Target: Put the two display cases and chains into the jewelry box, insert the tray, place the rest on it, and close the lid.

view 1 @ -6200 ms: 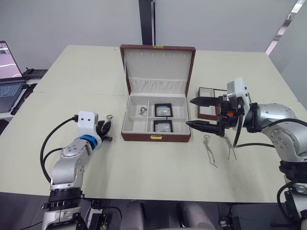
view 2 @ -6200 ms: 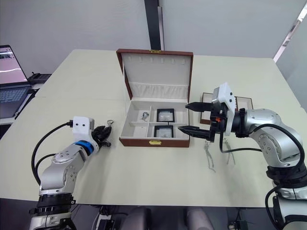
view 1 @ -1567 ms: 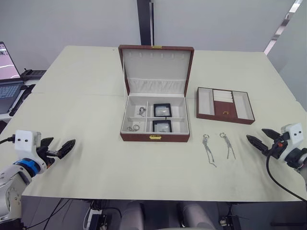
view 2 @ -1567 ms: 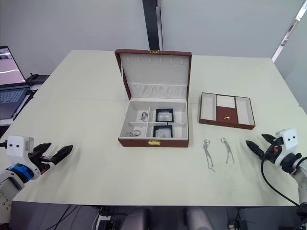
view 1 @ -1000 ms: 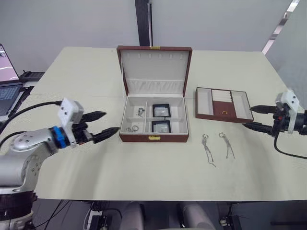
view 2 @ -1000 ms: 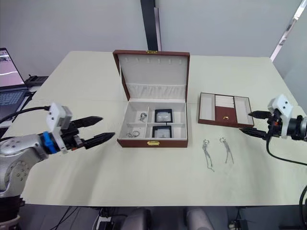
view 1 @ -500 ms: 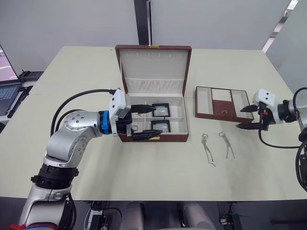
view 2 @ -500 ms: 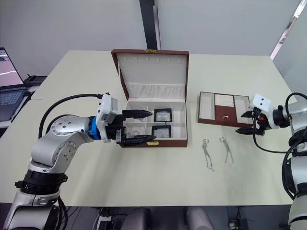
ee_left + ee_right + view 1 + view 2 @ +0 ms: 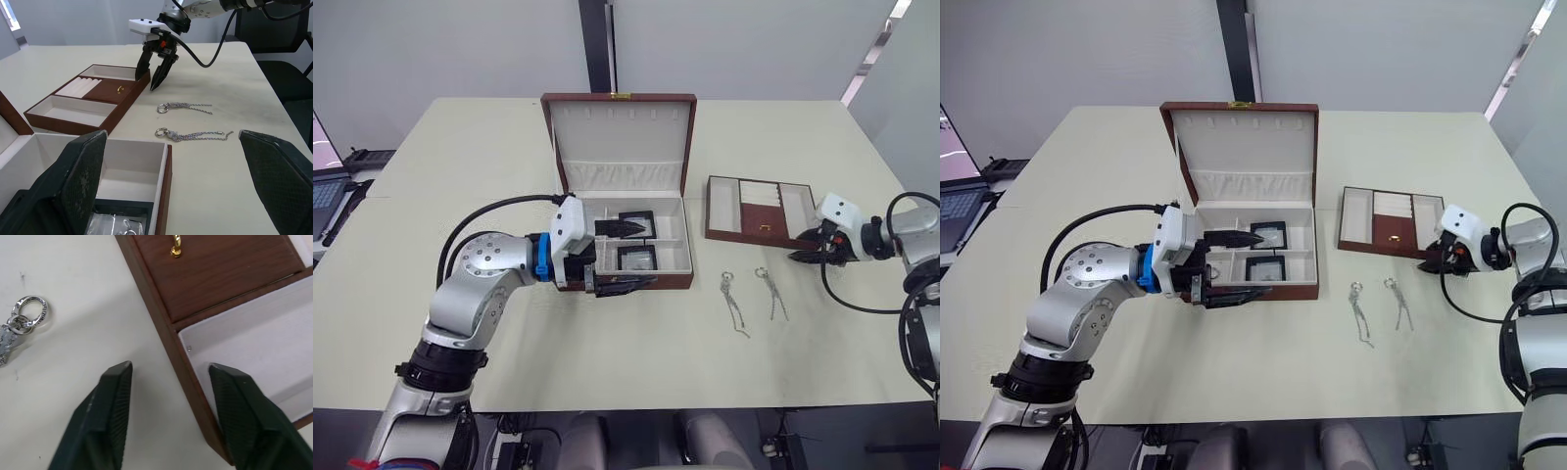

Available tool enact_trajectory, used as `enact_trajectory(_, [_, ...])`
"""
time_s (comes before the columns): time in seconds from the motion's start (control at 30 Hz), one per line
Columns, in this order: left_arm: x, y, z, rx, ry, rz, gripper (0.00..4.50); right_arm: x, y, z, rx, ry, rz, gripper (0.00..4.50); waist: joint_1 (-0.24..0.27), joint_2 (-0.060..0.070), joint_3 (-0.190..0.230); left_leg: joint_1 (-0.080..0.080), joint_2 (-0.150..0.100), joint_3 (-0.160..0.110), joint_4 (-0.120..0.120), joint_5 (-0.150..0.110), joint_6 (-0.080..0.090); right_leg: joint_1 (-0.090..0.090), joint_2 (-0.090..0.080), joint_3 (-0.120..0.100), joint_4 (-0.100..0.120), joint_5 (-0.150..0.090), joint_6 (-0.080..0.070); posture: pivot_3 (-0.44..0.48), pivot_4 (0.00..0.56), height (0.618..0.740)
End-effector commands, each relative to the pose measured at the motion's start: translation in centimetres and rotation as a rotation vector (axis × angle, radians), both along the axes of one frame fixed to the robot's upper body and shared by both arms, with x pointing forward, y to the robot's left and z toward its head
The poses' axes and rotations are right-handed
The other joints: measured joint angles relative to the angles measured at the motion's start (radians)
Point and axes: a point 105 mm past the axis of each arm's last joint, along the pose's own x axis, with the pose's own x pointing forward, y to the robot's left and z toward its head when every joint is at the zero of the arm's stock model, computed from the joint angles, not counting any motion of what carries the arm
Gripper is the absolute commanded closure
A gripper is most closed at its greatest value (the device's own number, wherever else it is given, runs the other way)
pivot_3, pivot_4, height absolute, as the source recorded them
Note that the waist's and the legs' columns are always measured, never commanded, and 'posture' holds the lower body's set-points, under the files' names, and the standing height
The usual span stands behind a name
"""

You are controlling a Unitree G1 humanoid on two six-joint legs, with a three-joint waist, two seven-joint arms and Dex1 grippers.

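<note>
Reddish-brown wooden jewelry box [image 9: 625, 245] with cream lining stands on the pale bench [image 9: 509, 333], its hinged lid [image 9: 620, 142] raised upright behind it. Two small square black display cases [image 9: 635, 222] lie in the box's middle compartments, one behind the other. The left gripper [image 9: 625, 257] hangs at the box's front, jaws spread wide and grasping nothing: one black finger reaches over the interior beside the rear case, the other lies outside along the box's front wall. Right of the box sits the shallow reddish-brown tray [image 9: 754, 210] with cream-lined compartments. The right gripper [image 9: 1437, 257] is at the tray's front right corner, jaws parted astride the tray's front wall, not clenched on it. Two longer silver chains [image 9: 736, 300] lie on the bench in front of the tray.
</note>
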Motion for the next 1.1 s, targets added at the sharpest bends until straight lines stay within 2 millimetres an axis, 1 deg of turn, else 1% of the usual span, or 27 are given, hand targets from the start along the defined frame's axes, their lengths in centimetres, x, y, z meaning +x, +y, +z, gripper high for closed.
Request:
enact_trajectory(0.03, [-0.3,-0.5,1.2,-0.015,-0.068,-0.016,0.0,0.5,0.3,1.1,0.025,-0.045,0.005,3.07,0.0,0.0,0.0,0.0,0.0,0.0,0.0,0.0,0.0,0.0,0.0,0.0,0.0,0.0,0.0,0.0,0.15,0.74])
enact_trajectory(0.17, [-0.4,-0.5,1.4,-0.017,-0.068,-0.015,0.0,0.6,0.4,1.0,0.036,-0.051,0.0,4.02,-0.001,0.0,0.0,0.0,0.0,0.0,0.0,0.0,0.0,0.0,0.0,0.0,0.0,0.0,0.0,0.0,0.15,0.74])
enact_trajectory(0.23, [-0.4,-0.5,1.3,-0.016,-0.066,-0.016,0.0,0.6,0.6,1.1,0.052,-0.051,0.002,4.41,-0.002,0.0,0.0,0.0,0.0,0.0,0.0,0.0,0.0,0.0,0.0,0.0,0.0,0.0,0.0,0.0,0.15,0.74])
enact_trajectory(0.27, [-0.4,-0.5,1.3,-0.016,-0.064,-0.017,0.0,0.5,0.6,1.0,0.053,-0.048,0.005,4.46,-0.002,0.0,0.0,0.0,0.0,0.0,0.0,0.0,0.0,0.0,0.0,0.0,0.0,0.0,0.0,0.0,0.15,0.74])
enact_trajectory(0.47, [-0.3,-0.8,1.5,-0.02,-0.06,-0.021,0.0,0.4,0.8,1.1,0.075,-0.035,0.016,4.46,-0.003,0.0,0.0,0.0,0.0,0.0,0.0,0.0,0.0,0.0,0.0,0.0,0.0,0.0,0.0,0.0,0.15,0.74])
enact_trajectory(0.6, [-0.3,-0.9,1.4,-0.026,-0.056,-0.022,0.0,0.3,0.7,2.1,0.105,-0.039,0.021,4.46,-0.003,0.0,0.0,0.0,0.0,0.0,0.0,0.0,0.0,0.0,0.0,0.0,0.0,0.0,0.0,0.0,0.15,0.74])
enact_trajectory(0.8, [0.0,-0.8,1.1,-0.058,-0.067,0.033,0.0,-0.6,-0.6,4.1,0.097,-0.053,0.044,4.46,-0.002,0.002,0.001,0.0,0.0,0.0,0.0,0.0,0.0,0.0,0.0,0.0,0.0,0.0,0.0,0.0,0.15,0.74])
enact_trajectory(0.93, [0.2,0.5,0.7,-0.099,-0.069,0.125,0.0,-2.1,-1.6,5.7,0.07,-0.05,0.115,4.46,-0.001,0.005,0.003,0.0,0.0,0.001,0.0,0.0,0.0,0.0,0.0,0.001,0.0,0.0,0.0,0.0,0.15,0.74])
enact_trajectory(1.03, [0.0,1.4,0.4,-0.109,-0.066,0.176,0.0,-3.4,-1.8,6.5,0.059,-0.046,0.16,4.46,-0.001,0.005,0.003,0.0,0.0,0.0,-0.001,0.0,0.0,0.0,0.0,0.0,0.0,0.0,0.0,0.0,0.15,0.74])
enact_trajectory(1.1, [-0.1,2.4,0.2,-0.115,-0.067,0.228,0.0,-4.7,-1.6,7.0,0.047,-0.044,0.197,4.46,0.002,0.005,0.003,0.001,0.0,0.0,-0.001,0.0,0.0,0.0,0.0,0.0,0.0,0.0,0.0,0.0,0.15,0.74])
